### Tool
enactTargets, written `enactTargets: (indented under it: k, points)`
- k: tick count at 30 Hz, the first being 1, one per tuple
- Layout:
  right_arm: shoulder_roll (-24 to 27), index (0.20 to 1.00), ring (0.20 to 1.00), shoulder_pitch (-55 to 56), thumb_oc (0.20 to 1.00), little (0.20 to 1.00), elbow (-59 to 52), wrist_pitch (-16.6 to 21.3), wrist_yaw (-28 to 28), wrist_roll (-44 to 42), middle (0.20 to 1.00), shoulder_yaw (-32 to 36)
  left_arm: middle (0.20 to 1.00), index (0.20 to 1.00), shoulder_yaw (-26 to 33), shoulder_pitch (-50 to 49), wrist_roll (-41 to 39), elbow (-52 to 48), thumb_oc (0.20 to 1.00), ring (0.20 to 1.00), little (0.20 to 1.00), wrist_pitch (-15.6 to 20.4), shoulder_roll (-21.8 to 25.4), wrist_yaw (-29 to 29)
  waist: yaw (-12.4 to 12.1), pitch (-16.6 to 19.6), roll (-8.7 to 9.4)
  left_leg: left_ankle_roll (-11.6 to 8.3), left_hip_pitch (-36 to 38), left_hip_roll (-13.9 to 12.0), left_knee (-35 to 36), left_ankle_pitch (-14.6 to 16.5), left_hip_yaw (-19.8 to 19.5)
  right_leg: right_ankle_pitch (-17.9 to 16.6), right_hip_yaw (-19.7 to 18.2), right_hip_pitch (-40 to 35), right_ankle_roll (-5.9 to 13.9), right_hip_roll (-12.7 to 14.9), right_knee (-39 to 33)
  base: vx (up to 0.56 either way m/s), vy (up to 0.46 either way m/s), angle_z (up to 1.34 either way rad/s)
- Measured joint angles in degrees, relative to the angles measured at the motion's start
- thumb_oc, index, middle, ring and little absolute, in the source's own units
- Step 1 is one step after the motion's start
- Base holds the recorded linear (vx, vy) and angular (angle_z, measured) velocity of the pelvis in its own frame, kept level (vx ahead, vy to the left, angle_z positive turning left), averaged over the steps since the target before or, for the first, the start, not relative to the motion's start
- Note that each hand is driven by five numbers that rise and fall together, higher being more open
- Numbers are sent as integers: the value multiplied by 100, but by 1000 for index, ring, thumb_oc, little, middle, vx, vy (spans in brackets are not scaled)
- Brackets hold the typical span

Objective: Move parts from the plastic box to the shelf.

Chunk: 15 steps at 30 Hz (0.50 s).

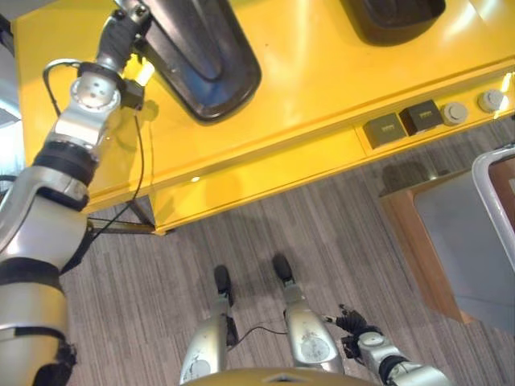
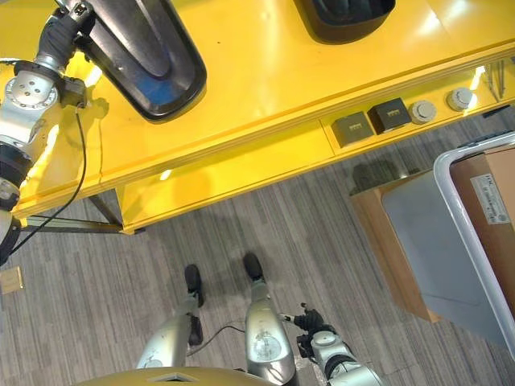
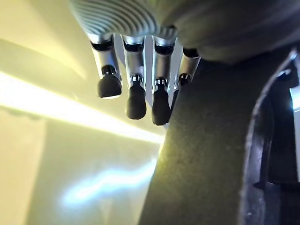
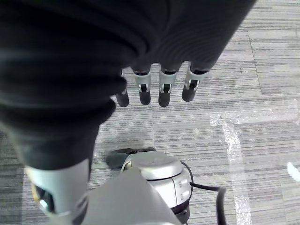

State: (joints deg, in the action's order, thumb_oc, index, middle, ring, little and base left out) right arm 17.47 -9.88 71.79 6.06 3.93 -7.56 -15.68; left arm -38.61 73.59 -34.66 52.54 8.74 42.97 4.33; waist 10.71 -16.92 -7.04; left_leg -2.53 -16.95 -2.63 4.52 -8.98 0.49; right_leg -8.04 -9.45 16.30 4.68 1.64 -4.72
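Note:
A long black moulded part (image 1: 205, 64) lies on the yellow shelf top (image 1: 322, 80), at its left end. My left hand (image 1: 119, 36) is at the left side of this part. In the left wrist view its fingers (image 3: 136, 101) are curled and lie along the part's dark edge (image 3: 206, 154), and the thumb is hidden. A second black part (image 2: 346, 16) rests farther right on the shelf. My right hand (image 1: 350, 324) hangs low over the carpet, and its fingers (image 4: 161, 89) are relaxed with nothing in them.
On the floor to the right stands a brown box with a grey face (image 2: 426, 233), with a white rounded rim (image 2: 471, 217) over it. The shelf's front edge carries two small dark boxes and two round knobs (image 1: 402, 122). Striped grey carpet lies below.

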Motion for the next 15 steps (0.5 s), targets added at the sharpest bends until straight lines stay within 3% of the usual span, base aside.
enactTargets:
  k: [5,9,15]
  points:
    - [89,1000,1000,-174,1000,1000,115,-2,-34,-122,1000,-120,200,200,-490,95,137,208,200,200,200,-88,962,-498,-131,-134,13,-5,-9,-2,0,-3,-49,2,66,-20,-1,-1,-1,-6,-27,4]
    - [84,1000,1000,-276,1000,1000,107,59,-158,-182,1000,-224,200,200,-486,62,236,426,200,200,200,-113,993,-606,-275,-170,70,-6,-25,9,0,-4,-66,1,84,-13,-1,8,0,-8,-3,3]
    - [7,1000,1000,-286,1000,1000,67,119,-217,-229,1000,-232,200,200,-500,53,403,561,200,200,200,-138,973,-727,-195,-221,157,-5,-108,19,0,-5,-61,-7,79,68,-1,17,2,0,0,0]
